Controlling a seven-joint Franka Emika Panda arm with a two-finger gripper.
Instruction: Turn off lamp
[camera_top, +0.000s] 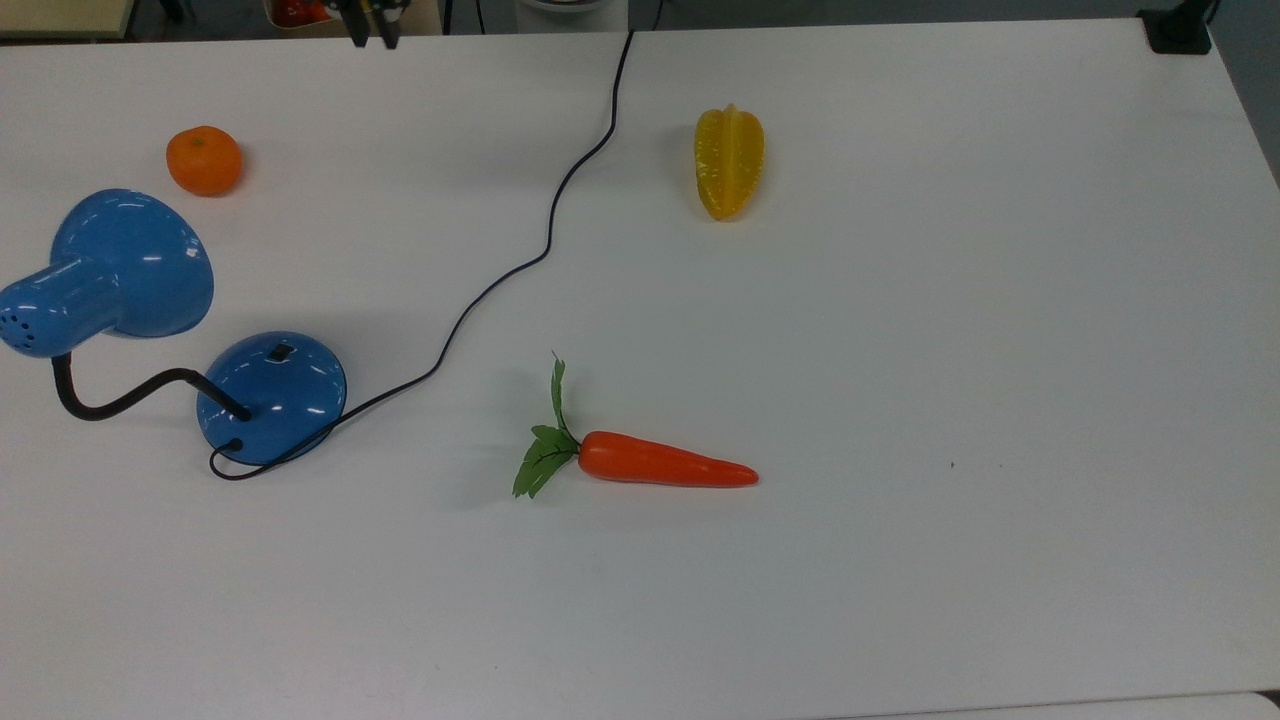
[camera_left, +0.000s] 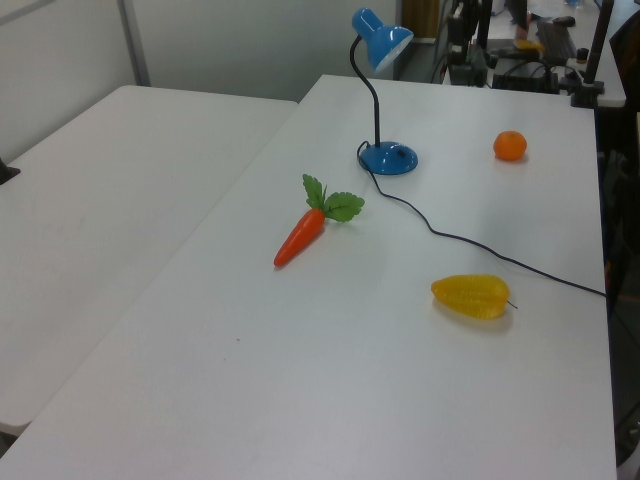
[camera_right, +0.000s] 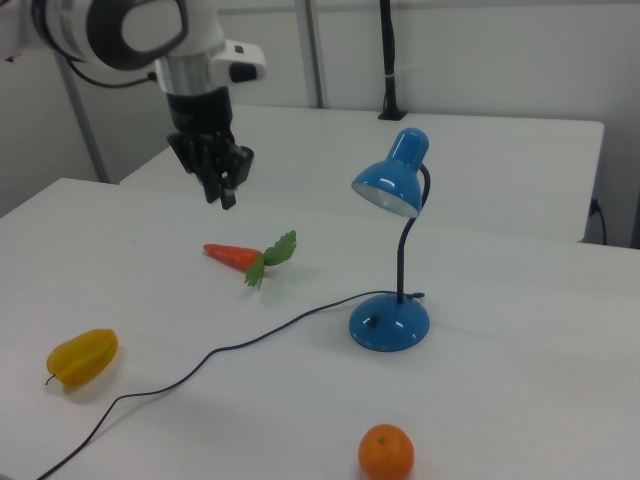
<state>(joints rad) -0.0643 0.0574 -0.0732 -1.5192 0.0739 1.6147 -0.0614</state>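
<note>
White arm (camera_right: 190, 40) w/ black jaws

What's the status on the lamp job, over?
Gripper up off the table, holding nothing, well apart from the lamp. Lamp upright, switch on the base untouched. Orange, carrot and cord nearby, none blocking the switch.

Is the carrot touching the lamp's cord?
No, in the top view the carrot lies apart from the lamp's cord, with bare table between them.
</note>
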